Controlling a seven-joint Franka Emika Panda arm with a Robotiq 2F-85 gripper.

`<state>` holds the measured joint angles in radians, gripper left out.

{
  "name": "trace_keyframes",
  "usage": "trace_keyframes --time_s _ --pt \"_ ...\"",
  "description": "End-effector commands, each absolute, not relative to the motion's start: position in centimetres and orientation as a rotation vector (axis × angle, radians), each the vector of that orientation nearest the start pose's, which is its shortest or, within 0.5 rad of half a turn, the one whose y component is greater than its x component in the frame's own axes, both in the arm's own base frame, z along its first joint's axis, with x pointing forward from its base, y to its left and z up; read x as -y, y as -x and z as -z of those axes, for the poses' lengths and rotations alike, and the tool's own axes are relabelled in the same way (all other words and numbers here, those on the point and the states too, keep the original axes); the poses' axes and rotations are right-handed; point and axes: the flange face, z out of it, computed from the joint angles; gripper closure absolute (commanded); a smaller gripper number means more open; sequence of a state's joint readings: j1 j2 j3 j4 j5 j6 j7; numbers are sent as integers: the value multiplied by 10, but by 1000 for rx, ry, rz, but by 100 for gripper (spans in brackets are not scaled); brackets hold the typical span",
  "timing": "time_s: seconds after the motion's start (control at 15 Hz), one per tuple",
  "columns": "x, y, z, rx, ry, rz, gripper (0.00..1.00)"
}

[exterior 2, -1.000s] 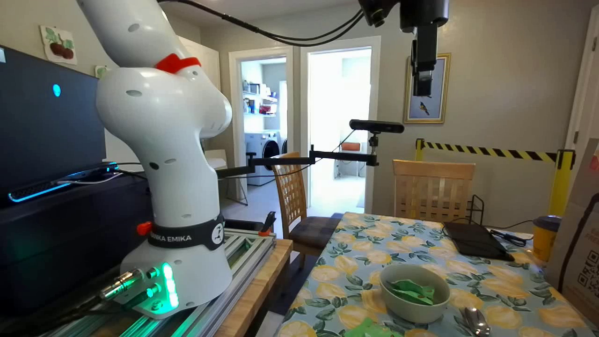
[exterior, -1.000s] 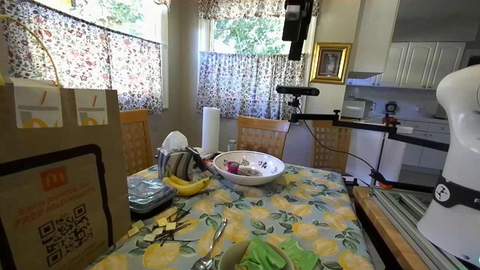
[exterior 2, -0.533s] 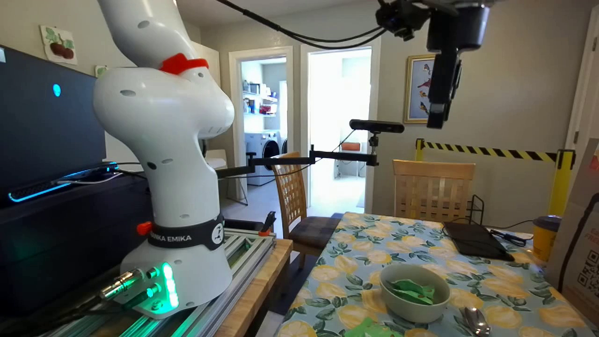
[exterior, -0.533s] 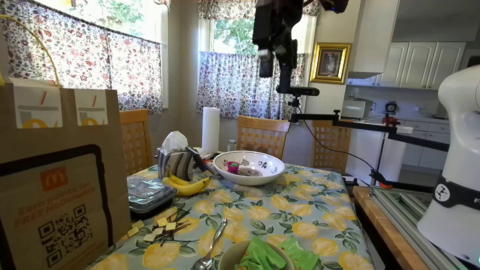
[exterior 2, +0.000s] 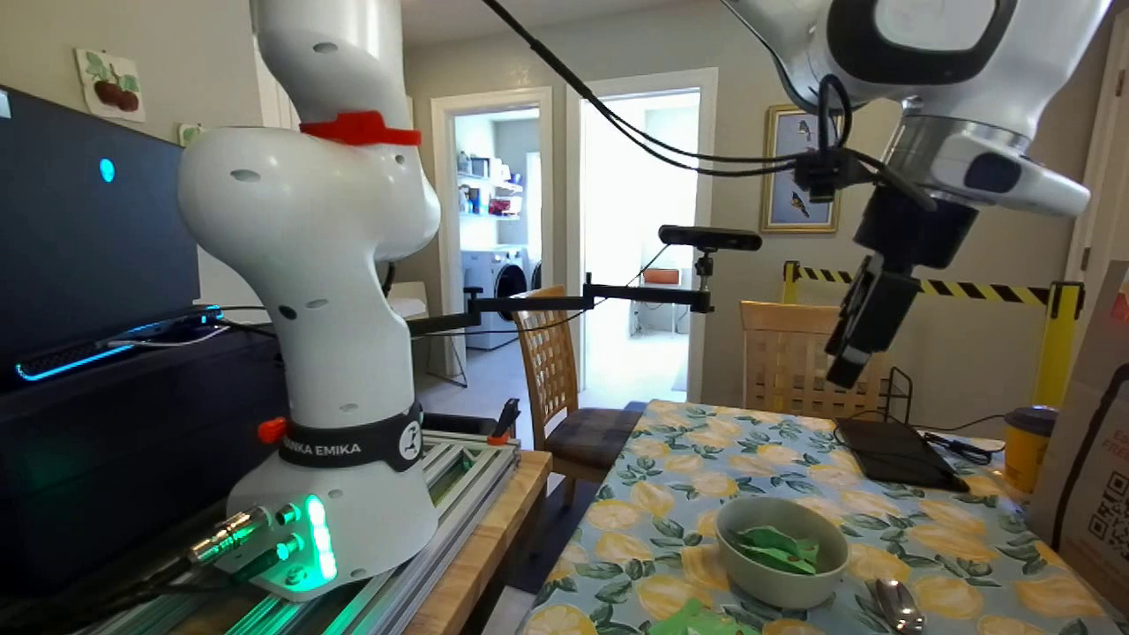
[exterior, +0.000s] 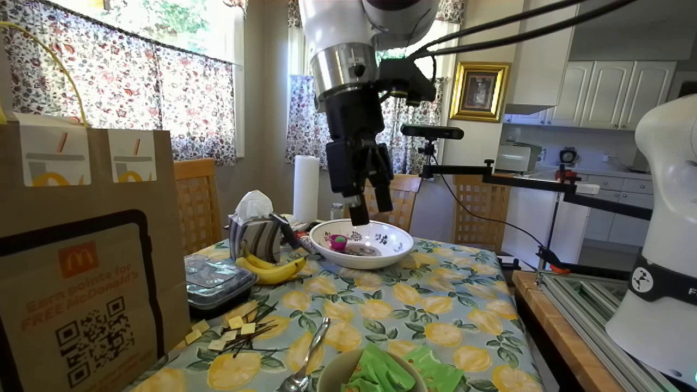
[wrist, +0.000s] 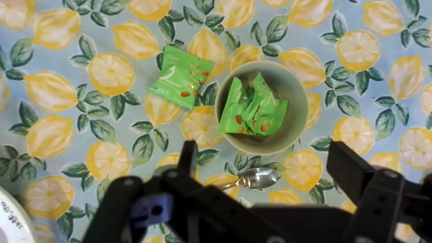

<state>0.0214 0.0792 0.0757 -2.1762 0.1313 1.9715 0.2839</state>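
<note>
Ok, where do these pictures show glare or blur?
Wrist view: the end effector looks out of focus, the spoon glints; in an exterior view, a doorway is blown out white; in an exterior view, a window is partly washed out.

My casing [exterior 2: 304,225] is glossy white, all rounded bulges, dotted with grey oval plugs [exterior 2: 245,175]. A bright red band [exterior 2: 362,130] wraps me higher up, and my black collar [exterior 2: 340,450] shows the letters "ANKA EMIKA" beside a white disc [exterior 2: 410,440] — green lights [exterior 2: 320,538] glow beneath. Thick black cables [exterior: 517,38] lead toward my silver wrist ring [exterior: 344,68]; my gripper [exterior: 372,214] is black and angular, with round screw heads [wrist: 390,173].
</note>
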Motion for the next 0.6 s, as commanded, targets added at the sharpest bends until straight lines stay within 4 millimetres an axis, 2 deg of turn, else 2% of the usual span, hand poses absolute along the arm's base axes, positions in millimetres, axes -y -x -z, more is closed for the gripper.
trace_keyframes --time_s 0.0,0.13,0.2,0.4,0.53 --pt "-68 -541 -312 -298 3131 -464 0" --pt "-75 -546 -298 -199 3155 -530 0" --pt "-68 -531 -306 -265 3128 -490 0" --pt "-76 -538 -294 -231 3140 -514 0" --pt "-70 -539 -298 -270 3134 -482 0"
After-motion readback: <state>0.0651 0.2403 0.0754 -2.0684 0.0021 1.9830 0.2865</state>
